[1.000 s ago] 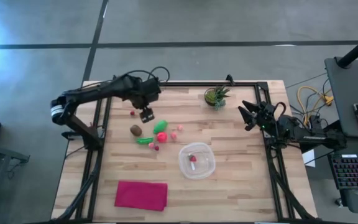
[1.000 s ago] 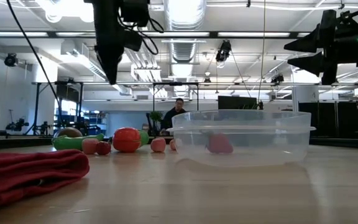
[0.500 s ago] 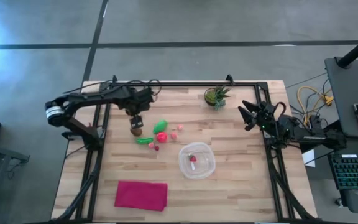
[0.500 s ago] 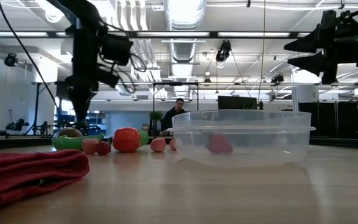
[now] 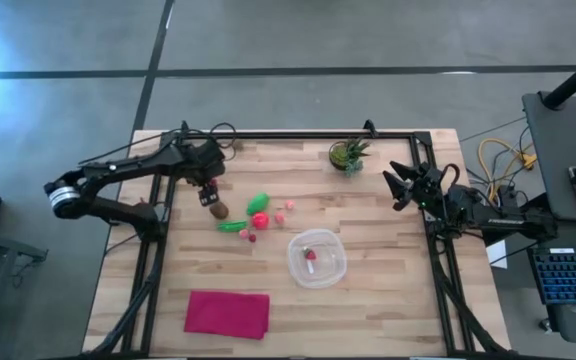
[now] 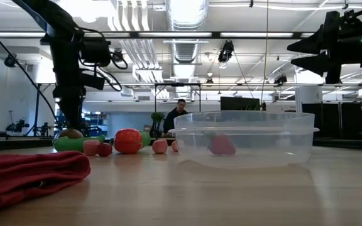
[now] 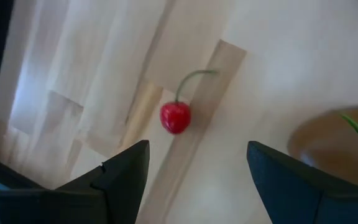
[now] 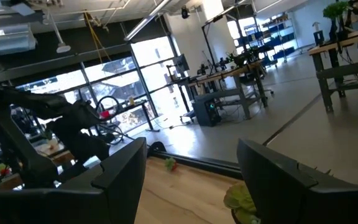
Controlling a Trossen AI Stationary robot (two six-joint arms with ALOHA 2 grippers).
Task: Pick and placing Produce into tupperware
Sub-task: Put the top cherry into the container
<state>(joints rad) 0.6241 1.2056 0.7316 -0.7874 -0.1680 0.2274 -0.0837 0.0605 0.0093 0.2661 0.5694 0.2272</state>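
Observation:
My left gripper (image 5: 208, 195) is open and hangs low over the table's far-left part, beside the brown oval (image 5: 221, 210). In the left wrist view its fingers (image 7: 197, 149) stand on either side of a small red cherry (image 7: 175, 117) with a green stem that lies on the wood. Green pieces (image 5: 259, 202), a red round one (image 5: 259, 220) and small pink ones (image 5: 290, 207) lie right of the oval. The clear tupperware (image 5: 291, 262) stands mid-table with a red piece (image 5: 310, 256) inside. My right gripper (image 5: 398, 185) waits open, high over the right edge.
A magenta cloth (image 5: 227, 313) lies near the near-left corner, and a potted plant (image 5: 348, 153) stands at the far edge. A black frame rail runs along the table's far and side edges. Bare wood lies between the tupperware and the right arm.
My left gripper has moved toward the table's left edge and come down, from higher up and further right to just over the cherry beside the brown oval. The produce, the tupperware and my right arm have kept still.

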